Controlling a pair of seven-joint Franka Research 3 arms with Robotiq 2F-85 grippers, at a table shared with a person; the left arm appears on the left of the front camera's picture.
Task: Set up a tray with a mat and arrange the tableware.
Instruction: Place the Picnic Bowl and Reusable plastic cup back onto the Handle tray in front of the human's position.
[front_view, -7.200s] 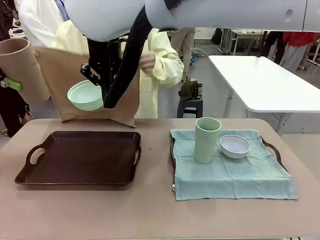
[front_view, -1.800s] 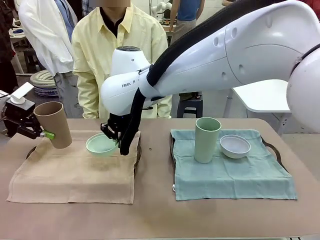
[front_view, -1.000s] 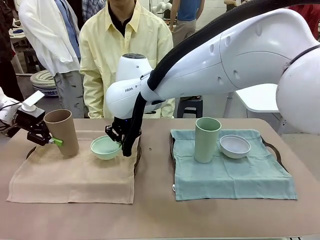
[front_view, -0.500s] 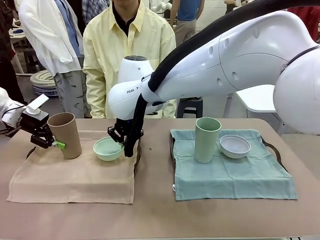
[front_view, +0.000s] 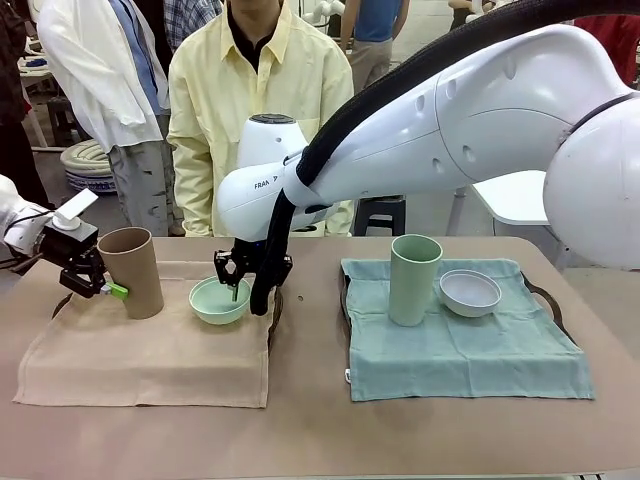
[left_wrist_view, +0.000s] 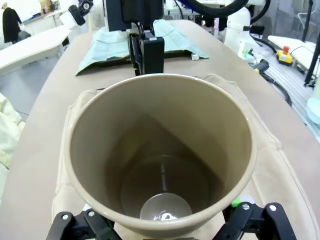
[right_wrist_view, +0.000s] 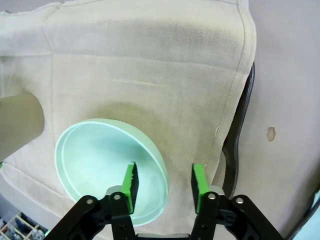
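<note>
A tan cup (front_view: 132, 270) stands upright on the tan mat (front_view: 140, 360), which covers the dark tray (front_view: 276, 305). My left gripper (front_view: 103, 283) is open at its left side, with its fingers (left_wrist_view: 70, 225) spread on either side of the tan cup (left_wrist_view: 160, 160). The mint green bowl (front_view: 220, 300) rests on the mat beside the cup. My right gripper (front_view: 238, 288) hangs over the bowl's right rim. In the right wrist view the right gripper (right_wrist_view: 164, 182) is open, one pad inside the mint bowl (right_wrist_view: 105, 165) and one outside it.
On the right, a sage green cup (front_view: 415, 280) and a white bowl (front_view: 470, 292) sit on a green mat (front_view: 460, 350) over a second tray (front_view: 545, 295). A person in a yellow shirt (front_view: 260, 90) stands at the far edge. The right arm spans the table's middle.
My right gripper has lowered the mint bowl onto the mat and let go of its rim. The tan cup has come upright on the mat and my left jaws have spread.
</note>
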